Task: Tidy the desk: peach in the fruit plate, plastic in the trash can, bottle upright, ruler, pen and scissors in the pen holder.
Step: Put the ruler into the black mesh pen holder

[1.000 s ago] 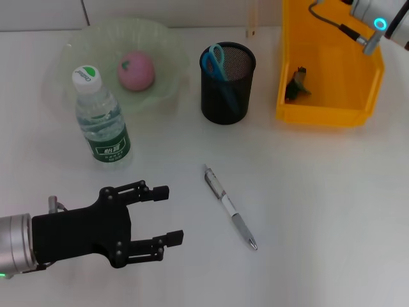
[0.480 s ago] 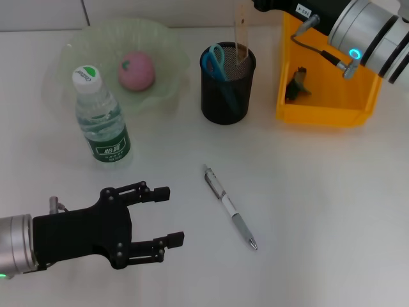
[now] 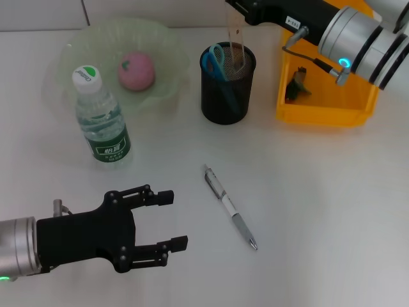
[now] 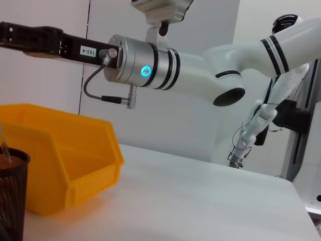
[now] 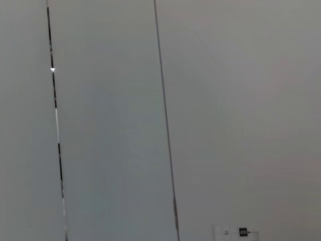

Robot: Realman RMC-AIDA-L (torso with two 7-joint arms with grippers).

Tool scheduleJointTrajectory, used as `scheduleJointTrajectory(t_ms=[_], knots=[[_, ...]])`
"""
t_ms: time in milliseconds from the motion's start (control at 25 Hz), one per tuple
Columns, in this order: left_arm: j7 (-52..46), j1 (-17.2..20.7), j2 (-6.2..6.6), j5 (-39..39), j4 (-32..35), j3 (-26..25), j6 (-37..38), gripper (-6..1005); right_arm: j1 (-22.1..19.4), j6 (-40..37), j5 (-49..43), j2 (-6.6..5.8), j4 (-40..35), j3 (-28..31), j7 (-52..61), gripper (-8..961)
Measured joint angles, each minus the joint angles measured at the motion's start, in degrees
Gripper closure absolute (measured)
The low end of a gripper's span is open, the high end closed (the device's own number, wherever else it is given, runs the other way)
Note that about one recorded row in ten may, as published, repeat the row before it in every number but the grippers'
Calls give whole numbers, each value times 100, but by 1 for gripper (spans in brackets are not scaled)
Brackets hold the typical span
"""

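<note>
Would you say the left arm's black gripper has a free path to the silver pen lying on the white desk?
Probably yes. The left gripper hovers open just beside the silver pen, with only bare white desk between them. The water bottle stands off to the far side, out of the way.

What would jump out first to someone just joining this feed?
The right gripper reaching in from the far right, lowering the ruler into the black mesh pen holder beside the blue scissors. Then the open left gripper hovering low at the near left, and the pen lying loose mid-table.
</note>
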Motion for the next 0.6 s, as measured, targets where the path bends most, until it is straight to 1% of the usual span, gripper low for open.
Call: scheduleJointTrajectory(t_ms=[80,400,600], knots=[[0,1,-2,0,0,1,0,216,66,0,1,0,117,0,-96,436],[4,-5,-21,1,14,1,0,216,72,-18,4,-1,166,-14,-156,419],[5,-7,-22,0,21,0,18,216,-107,-293,132,-1,160,-1,-109,408]])
